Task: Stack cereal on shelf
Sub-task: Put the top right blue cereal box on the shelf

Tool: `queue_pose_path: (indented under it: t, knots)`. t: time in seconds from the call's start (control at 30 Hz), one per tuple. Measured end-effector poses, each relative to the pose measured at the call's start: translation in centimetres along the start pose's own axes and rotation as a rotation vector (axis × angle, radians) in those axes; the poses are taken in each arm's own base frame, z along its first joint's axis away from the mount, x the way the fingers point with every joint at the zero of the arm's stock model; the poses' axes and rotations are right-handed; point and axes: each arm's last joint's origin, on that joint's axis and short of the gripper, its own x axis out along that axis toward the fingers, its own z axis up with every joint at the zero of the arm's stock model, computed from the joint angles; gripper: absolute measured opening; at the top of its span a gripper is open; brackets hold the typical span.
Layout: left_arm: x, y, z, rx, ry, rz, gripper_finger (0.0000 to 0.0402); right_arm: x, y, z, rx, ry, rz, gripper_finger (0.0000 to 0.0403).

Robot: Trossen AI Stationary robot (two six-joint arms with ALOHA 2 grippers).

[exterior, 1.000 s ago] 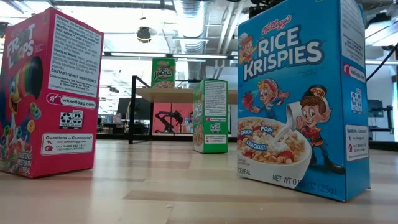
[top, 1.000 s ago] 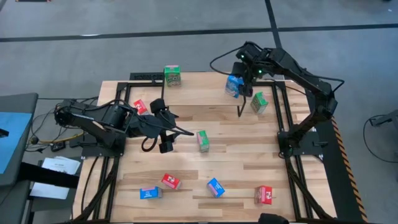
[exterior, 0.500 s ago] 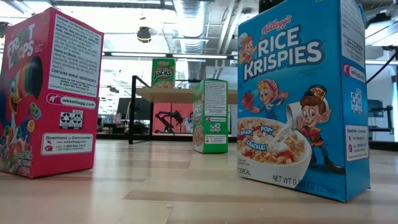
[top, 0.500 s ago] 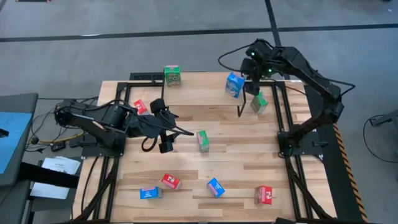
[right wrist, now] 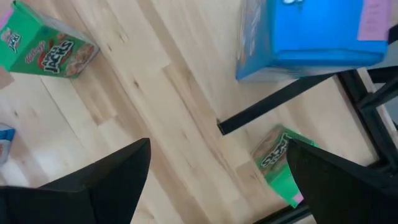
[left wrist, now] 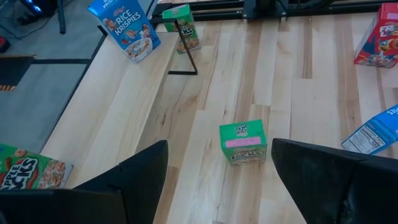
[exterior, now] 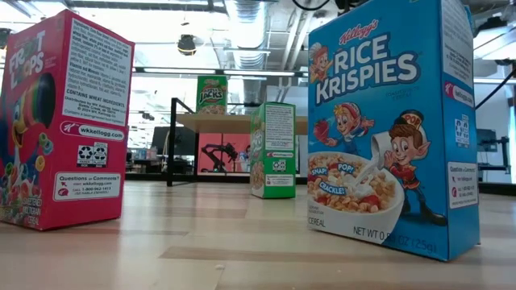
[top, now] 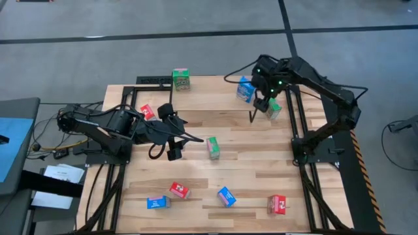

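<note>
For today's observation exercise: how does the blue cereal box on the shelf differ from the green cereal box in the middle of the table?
The blue box sits raised on the shelf; the green box sits on the tabletop. The blue one is beside the right gripper, the green one ahead of the left gripper. Neither is held.

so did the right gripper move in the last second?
Yes. In the high view the right gripper shifted from beside the blue box toward the green box.
</note>
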Motion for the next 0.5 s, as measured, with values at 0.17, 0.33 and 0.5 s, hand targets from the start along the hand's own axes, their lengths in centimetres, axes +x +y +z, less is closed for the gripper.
queue_pose_path:
  t: [0.17, 0.33, 0.5]
  knots:
    - [0.0, 0.0, 0.0, 0.0, 0.0, 0.0, 0.0277, 0.2, 0.4, 0.4, -0.07, -0.044, 0.003, 0.0399]
    - [0.0, 0.0, 0.0, 0.0, 0.0, 0.0, 0.0277, 0.1, 0.4, 1.2, -0.122, -0.124, -0.002, 0.04]
    - [0.0, 0.0, 0.0, 0.0, 0.0, 0.0, 0.0277, 0.3, -0.3, 1.5, -0.101, -0.13, -0.012, 0.04]
